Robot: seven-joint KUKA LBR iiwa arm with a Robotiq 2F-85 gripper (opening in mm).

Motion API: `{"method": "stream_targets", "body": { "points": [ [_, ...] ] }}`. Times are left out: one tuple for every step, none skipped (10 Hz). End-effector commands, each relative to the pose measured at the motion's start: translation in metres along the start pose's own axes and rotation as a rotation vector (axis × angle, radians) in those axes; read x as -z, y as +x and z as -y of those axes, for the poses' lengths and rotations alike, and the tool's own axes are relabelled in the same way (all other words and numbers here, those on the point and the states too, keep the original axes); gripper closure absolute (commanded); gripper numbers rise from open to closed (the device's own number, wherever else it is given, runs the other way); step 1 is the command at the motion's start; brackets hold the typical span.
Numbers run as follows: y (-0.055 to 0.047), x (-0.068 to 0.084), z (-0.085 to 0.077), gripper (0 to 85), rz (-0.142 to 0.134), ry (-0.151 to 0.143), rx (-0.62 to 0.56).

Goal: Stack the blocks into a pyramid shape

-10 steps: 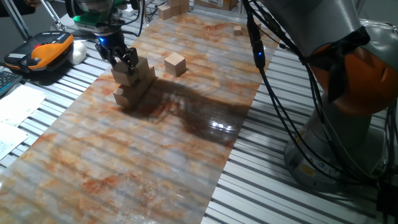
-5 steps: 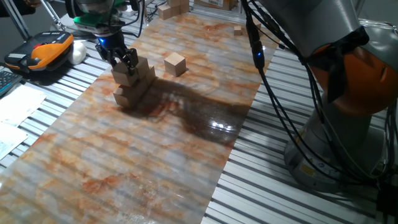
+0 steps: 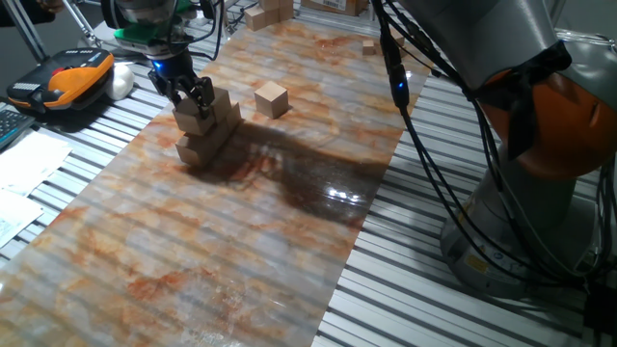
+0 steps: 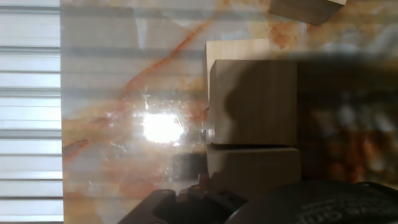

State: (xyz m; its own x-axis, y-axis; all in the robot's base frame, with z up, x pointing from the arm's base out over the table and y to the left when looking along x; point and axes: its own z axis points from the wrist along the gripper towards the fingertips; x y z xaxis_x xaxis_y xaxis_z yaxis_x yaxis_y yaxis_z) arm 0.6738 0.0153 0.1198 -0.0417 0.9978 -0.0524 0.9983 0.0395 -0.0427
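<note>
The end effector (image 3: 194,100) grips a block (image 3: 194,120) on the stack's (image 3: 208,140) second tier, apparently placing it. Next, release, then fetch the lone block (image 3: 272,98) lying nearby on the counter (image 3: 251,241).

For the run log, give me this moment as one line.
phase: stacking | gripper: shut on block, second tier | stack: partial pyramid | loose block: on table, apart | pyramid: unfinished
</note>
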Motion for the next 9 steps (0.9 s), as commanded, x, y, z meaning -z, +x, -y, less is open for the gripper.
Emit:
{"method": "stream_targets", "body": {
  "points": [
    [0.0,-0.0004,0.0005,85.0,0.001,0.0,0.002],
    [0.0002,-0.0008,0.0008,85.0,0.002,0.001,0.002],
    [0.0005,-0.0016,0.0013,85.0,0.004,0.003,0.001],
    [0.0004,-0.0023,0.0015,85.0,0.007,0.006,0.0],
    [-0.0006,-0.0029,0.0016,85.0,0.007,0.006,0.001],
    [-0.0015,-0.0035,0.0017,85.0,0.007,0.006,0.003],
    [-0.002,-0.004,0.0017,85.0,0.009,0.007,0.003],
    [-0.0021,-0.0043,0.0016,85.0,0.008,0.006,0.003],
    [-0.002,-0.0046,0.0015,85.0,0.009,0.007,0.003]
  ]
}}
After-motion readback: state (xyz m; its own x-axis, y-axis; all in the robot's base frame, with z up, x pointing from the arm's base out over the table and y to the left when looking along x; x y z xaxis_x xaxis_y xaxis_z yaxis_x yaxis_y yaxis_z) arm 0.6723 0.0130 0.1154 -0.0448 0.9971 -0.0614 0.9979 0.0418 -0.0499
